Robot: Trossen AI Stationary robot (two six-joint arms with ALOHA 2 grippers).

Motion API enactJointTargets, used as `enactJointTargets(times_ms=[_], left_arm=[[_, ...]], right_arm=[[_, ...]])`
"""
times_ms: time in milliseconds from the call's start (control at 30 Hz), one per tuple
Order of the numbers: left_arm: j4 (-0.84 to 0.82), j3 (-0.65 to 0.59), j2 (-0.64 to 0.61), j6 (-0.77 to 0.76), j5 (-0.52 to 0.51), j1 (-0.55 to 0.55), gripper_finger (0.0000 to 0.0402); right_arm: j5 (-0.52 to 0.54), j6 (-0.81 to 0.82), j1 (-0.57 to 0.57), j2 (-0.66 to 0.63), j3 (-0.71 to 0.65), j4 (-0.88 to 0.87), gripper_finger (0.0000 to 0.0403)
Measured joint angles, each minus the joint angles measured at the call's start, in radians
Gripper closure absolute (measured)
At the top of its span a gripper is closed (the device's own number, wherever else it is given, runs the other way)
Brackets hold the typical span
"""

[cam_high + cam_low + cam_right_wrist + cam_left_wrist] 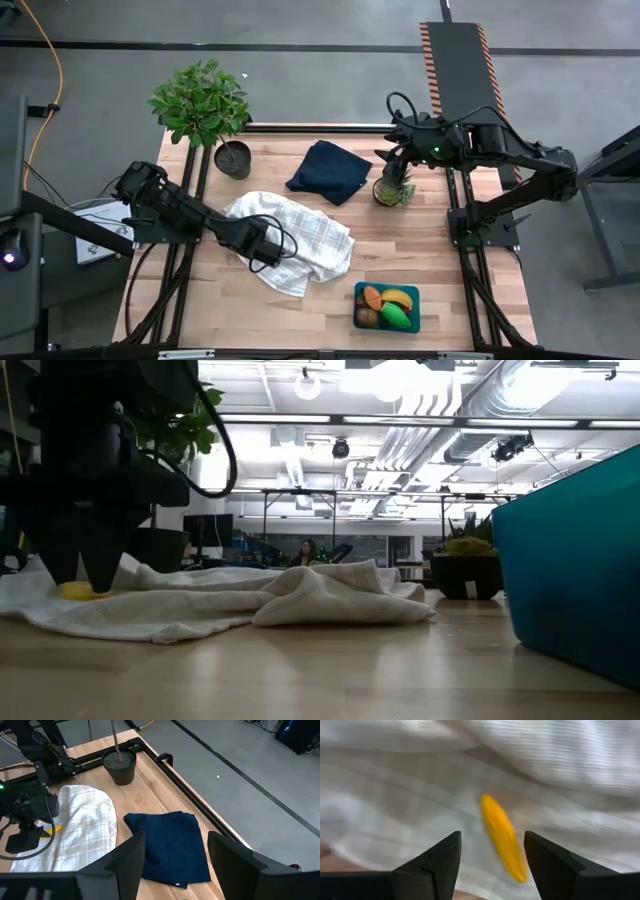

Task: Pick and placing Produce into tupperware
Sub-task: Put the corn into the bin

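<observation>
Produce mostly fills the shallow teal plastic tupperware (413,322) on the counter (400,240); one small yellow piece (503,837) remains on the white checked cloth (300,238), between the left gripper's (492,857) open fingers. Right gripper (176,856) waits, open.

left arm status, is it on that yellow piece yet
Left gripper open, low over white cloth, yellow piece between its fingers, not gripped. Right gripper open, waiting angled toward navy cloth. Tupperware already holds produce.
</observation>
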Motion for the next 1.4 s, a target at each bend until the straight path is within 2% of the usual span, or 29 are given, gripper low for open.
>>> enactJointTargets(times_ms=[333,867,1200,1400], left_arm=[[0.024,0.000,0.001,0.000,-0.006,0.000,0.0202],[0.071,0.000,0.001,0.034,-0.010,0.000,0.0346],[0.109,0.000,0.001,0.069,-0.011,0.000,0.0384],[0.230,0.000,0.001,0.167,-0.029,0.000,0.0385]], right_arm=[[0.000,0.001,0.000,0.000,0.000,0.000,0.0195],[0.000,-0.001,0.000,0.000,0.000,0.000,0.0195],[0.000,0.001,0.000,0.000,0.000,0.000,0.0195],[-0.023,-0.001,0.000,0.000,0.000,0.000,0.0195]])
